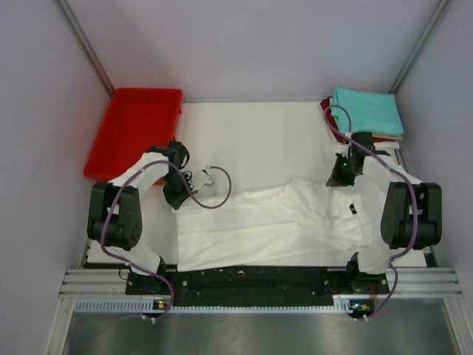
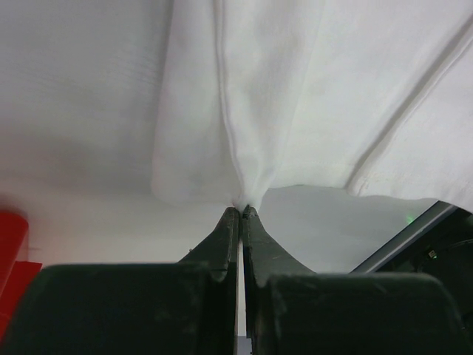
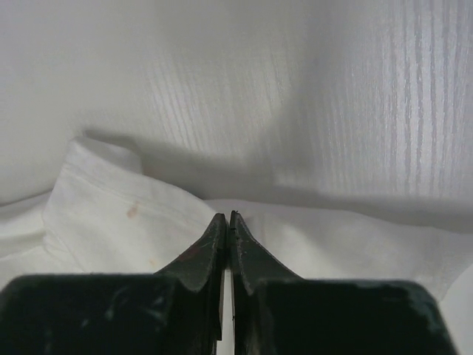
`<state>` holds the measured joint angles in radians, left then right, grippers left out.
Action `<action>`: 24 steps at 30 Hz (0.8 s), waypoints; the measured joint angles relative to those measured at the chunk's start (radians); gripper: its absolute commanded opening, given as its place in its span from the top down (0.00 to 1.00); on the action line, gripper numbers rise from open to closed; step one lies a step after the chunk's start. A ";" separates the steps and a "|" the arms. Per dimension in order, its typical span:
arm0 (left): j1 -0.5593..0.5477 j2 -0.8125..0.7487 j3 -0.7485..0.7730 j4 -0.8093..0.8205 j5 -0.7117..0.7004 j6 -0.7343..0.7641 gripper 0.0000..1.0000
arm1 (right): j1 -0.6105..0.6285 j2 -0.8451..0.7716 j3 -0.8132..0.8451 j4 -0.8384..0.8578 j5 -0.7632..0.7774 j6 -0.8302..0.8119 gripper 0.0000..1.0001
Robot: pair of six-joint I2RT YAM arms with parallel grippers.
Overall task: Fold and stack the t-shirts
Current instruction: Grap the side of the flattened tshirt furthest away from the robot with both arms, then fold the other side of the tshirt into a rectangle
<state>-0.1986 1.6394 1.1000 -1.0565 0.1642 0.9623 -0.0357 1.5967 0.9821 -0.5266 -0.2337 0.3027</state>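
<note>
Left wrist: left gripper (image 2: 242,211) pinches white t-shirt (image 2: 295,96) fold — fingers pressed together at its edge.

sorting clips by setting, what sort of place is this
Most likely a lab robot cell, not a home: plain grey walls box in a white table, a metal rail lies along its near edge, and a red tray and folded shirts sit at the far corners.

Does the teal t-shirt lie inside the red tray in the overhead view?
No, the teal t-shirt lies at the far right, well apart from the red tray at the far left.
</note>
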 measured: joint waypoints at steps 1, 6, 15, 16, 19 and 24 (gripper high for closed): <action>0.000 0.001 0.008 -0.002 -0.001 -0.006 1.00 | 0.000 0.002 0.008 -0.005 0.000 -0.008 1.00; -0.001 0.045 0.122 -0.005 -0.021 -0.061 1.00 | 0.000 0.042 0.169 -0.041 0.000 -0.078 1.00; -0.001 0.204 0.426 0.066 -0.092 -0.155 1.00 | 0.000 0.243 0.684 -0.011 -0.046 -0.233 1.00; -0.001 0.216 0.448 0.076 -0.102 -0.159 1.00 | 0.000 0.259 0.716 -0.007 -0.060 -0.258 1.00; -0.001 0.235 0.471 0.100 -0.122 -0.169 1.00 | -0.001 0.281 0.759 0.004 -0.105 -0.340 1.00; -0.001 0.240 0.464 0.106 -0.132 -0.172 1.00 | -0.001 0.283 0.760 -0.011 -0.197 -0.459 1.00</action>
<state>-0.1993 1.8797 1.5642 -0.9501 0.0319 0.7902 -0.0364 1.8801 1.7416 -0.5377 -0.4309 -0.1562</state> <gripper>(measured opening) 0.012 0.008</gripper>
